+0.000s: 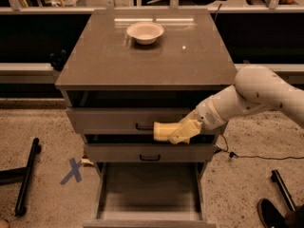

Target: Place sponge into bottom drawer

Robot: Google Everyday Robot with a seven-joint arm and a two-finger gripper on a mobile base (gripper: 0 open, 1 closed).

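Fingers [188, 128] of the gripper [181, 132] pinch one end of the sponge [162, 131], held in the air before the upper drawers, above the open bottom drawer [149, 190]. Released this high, it could strike the middle drawer front [118, 152] or bounce out. Fingertips blend into the foam, and the bottom drawer's near edge is cut off.

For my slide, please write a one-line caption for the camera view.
The gripper holds the sponge above the open bottom drawer; a bowl sits on the cabinet.
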